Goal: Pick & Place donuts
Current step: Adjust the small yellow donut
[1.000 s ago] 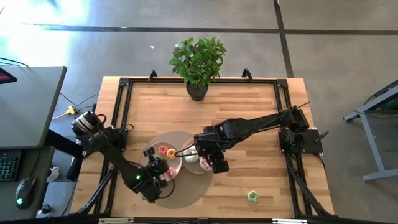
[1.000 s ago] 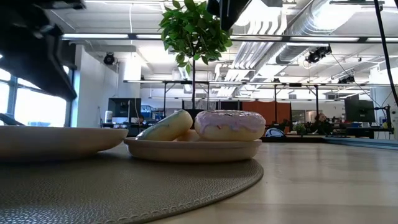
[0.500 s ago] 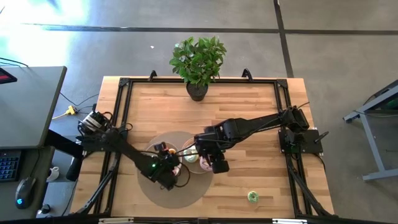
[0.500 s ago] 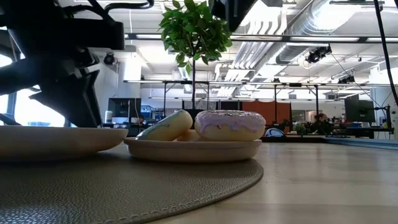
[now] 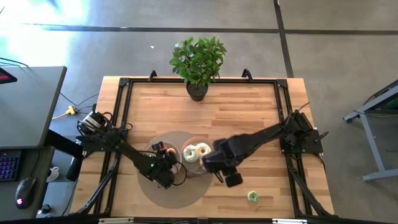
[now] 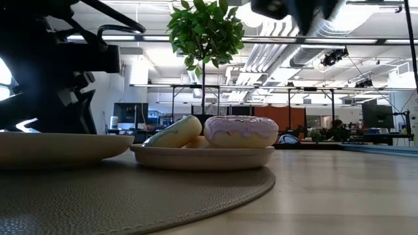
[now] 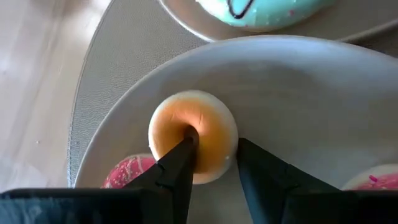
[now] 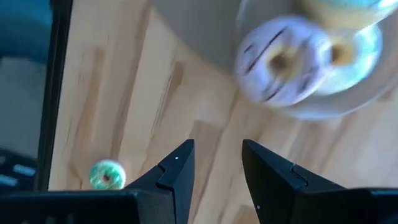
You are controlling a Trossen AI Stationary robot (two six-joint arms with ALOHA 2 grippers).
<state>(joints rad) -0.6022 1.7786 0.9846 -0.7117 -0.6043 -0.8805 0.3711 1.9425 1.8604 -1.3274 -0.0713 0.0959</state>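
Note:
On the left beige plate (image 7: 298,93) lies a yellow mini donut (image 7: 211,118), with my left gripper (image 7: 214,143) closing on it. Two pink mini donuts (image 7: 127,171) (image 7: 373,180) lie beside it. The right plate (image 6: 202,156) holds a pink-iced donut, a white donut and a white-green donut (image 6: 173,132) that leans on the white one. A green mini donut (image 5: 252,196) lies alone on the bare wood at the near right. My right gripper (image 5: 231,179) hangs open above the table between that plate and the green mini donut (image 8: 107,175), with nothing between its fingers. My left gripper has one finger (image 7: 186,146) in the yellow mini donut's hole and the other (image 7: 249,155) against the ring's outer edge, so the ring's near side (image 7: 214,158) sits between them. The fingers come slanting down from the near left. The donut lies flat on the plate.
Both plates stand on a round grey mat (image 5: 168,196) at the table's near middle. A potted plant (image 5: 198,62) stands at the far edge. Bare wood lies to the right of the mat.
My left gripper has come from the mat's near-left edge toward the far right, over the left plate, and has sunk down onto the yellow mini donut. My right gripper has left the right plate and gone toward the table's near-right, over bare wood.

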